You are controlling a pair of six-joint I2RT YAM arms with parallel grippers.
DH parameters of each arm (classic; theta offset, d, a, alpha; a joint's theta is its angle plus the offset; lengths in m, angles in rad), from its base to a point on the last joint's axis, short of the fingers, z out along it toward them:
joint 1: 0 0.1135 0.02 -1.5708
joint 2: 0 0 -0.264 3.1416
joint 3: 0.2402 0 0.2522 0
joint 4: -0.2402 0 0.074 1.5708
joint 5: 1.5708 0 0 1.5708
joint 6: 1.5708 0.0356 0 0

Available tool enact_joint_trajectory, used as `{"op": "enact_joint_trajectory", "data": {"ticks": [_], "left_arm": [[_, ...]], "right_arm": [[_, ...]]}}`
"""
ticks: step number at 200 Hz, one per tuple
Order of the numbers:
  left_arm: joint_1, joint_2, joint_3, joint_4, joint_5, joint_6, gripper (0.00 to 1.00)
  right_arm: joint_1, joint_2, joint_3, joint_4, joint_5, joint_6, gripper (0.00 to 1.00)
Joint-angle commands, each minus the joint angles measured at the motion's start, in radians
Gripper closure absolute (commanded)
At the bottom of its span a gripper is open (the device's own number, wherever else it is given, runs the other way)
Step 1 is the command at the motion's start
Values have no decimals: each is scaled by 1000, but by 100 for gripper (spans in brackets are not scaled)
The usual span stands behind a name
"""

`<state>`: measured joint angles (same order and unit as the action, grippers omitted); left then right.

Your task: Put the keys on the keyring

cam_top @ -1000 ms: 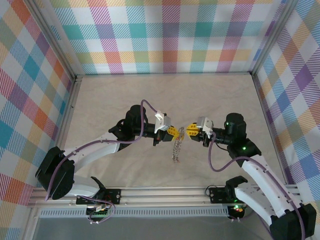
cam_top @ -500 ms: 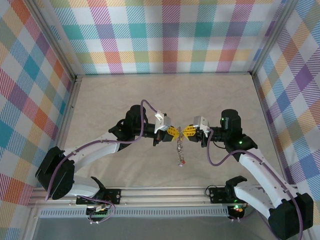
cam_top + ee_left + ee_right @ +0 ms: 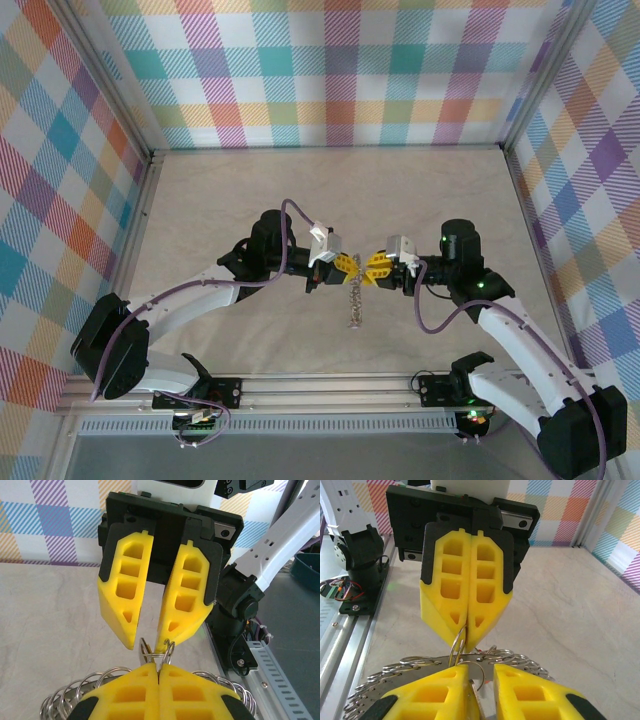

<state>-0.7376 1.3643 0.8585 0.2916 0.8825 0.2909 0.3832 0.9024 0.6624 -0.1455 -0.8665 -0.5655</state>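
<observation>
In the top view my left gripper (image 3: 347, 264) and right gripper (image 3: 376, 265) meet tip to tip above the middle of the table. The keyring (image 3: 354, 300), a silvery string of coiled wire loops, hangs down between them. The left gripper (image 3: 160, 666) is shut on a small wire loop (image 3: 167, 650) of the keyring, also pinched there in the right wrist view (image 3: 456, 642). The right gripper (image 3: 481, 669) stands slightly open around that loop, with a flat metal blade (image 3: 476, 700) leaning on its left finger. The keys' coloured heads are hidden.
The beige table (image 3: 250, 200) is boxed in by checked walls (image 3: 330, 70). An aluminium rail (image 3: 330, 385) with the arm bases runs along the near edge. More coils of the ring string (image 3: 545, 662) spread under the right gripper's fingers.
The right gripper has moved left until its tips meet the left gripper's, and its jaws have parted slightly. The hanging string of loops swung a little. The left gripper stayed shut.
</observation>
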Motion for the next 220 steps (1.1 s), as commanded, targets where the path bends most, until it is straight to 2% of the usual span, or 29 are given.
{"op": "enact_joint_trajectory", "data": {"ticks": [1,79,140,220], "left_arm": [[-9,-12,28,74,22,-9,100],[-8,-11,24,73,18,-4,100],[-8,-1,36,64,26,2,100],[-7,8,42,66,27,-1,100]], "right_arm": [[14,7,23,-31,-82,-34,78],[16,-9,32,-91,-48,-85,76],[16,-5,41,-102,-72,-117,76],[23,7,25,-31,-108,-88,84]]}}
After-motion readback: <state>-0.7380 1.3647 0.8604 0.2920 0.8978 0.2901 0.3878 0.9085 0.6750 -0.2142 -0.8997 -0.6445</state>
